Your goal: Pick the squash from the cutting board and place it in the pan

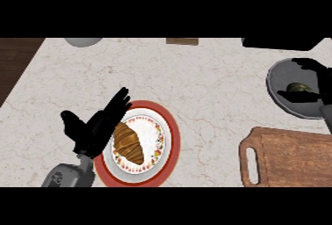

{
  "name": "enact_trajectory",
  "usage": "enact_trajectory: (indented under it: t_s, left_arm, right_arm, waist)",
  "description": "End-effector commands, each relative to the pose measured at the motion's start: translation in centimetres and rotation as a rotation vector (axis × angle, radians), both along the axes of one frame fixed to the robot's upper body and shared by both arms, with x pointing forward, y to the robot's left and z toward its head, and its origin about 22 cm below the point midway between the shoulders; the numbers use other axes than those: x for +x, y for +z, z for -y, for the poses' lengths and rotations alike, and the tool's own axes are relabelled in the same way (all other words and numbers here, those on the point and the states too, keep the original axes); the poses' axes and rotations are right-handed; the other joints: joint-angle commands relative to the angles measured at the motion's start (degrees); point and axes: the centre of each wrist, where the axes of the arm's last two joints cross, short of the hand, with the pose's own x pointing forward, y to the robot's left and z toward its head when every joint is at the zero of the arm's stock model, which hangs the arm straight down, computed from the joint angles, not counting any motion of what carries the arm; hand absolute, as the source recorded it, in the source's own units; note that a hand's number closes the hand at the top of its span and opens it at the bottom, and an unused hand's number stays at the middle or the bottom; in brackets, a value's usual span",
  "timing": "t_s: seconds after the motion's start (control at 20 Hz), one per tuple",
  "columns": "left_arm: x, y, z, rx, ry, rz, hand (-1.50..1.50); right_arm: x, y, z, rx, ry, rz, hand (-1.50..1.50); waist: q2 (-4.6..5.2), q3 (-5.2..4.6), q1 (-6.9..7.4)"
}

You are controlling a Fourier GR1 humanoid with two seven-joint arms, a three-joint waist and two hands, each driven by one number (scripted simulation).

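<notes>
The squash [299, 87], small and olive-green, lies inside the grey round pan [279, 79] at the right edge. My right hand [323, 85] hovers over the pan. Its fingers arch above the squash and its thumb [295, 95] lies just below it, with bare pan showing between the fingers and the squash. The wooden cutting board [292, 158] sits at the lower right with nothing on it. My left hand [97, 127] rests open at the left, fingers pointing up over the rim of a red plate.
A red-rimmed plate [170, 132] holding a croissant [128, 143] stands beside the left hand. A grey bowl [83, 41], a small wooden block [182, 41] and a black object [282, 42] line the counter's far edge. Dark wood floor [16, 61] shows at the left.
</notes>
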Motion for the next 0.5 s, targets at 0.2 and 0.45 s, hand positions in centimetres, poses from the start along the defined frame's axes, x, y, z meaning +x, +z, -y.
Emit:
enact_trajectory:
  t_s: [0.2, 0.45]
  left_arm:
    - [0.3, 0.0, 0.1, -0.002, 0.016, 0.012, 0.0]
    - [-0.1, 0.2, -0.3, -0.002, 0.009, 0.008, 0.0]
  right_arm:
    - [0.7, 1.4, 0.3, 0.399, 0.067, 0.134, -1.5]
    - [-1.8, 2.2, 4.8, 0.531, 0.082, 0.043, -1.5]
  waist:
    - [-0.02, 0.06, -0.62]
    - [-0.11, 0.03, -0.8]
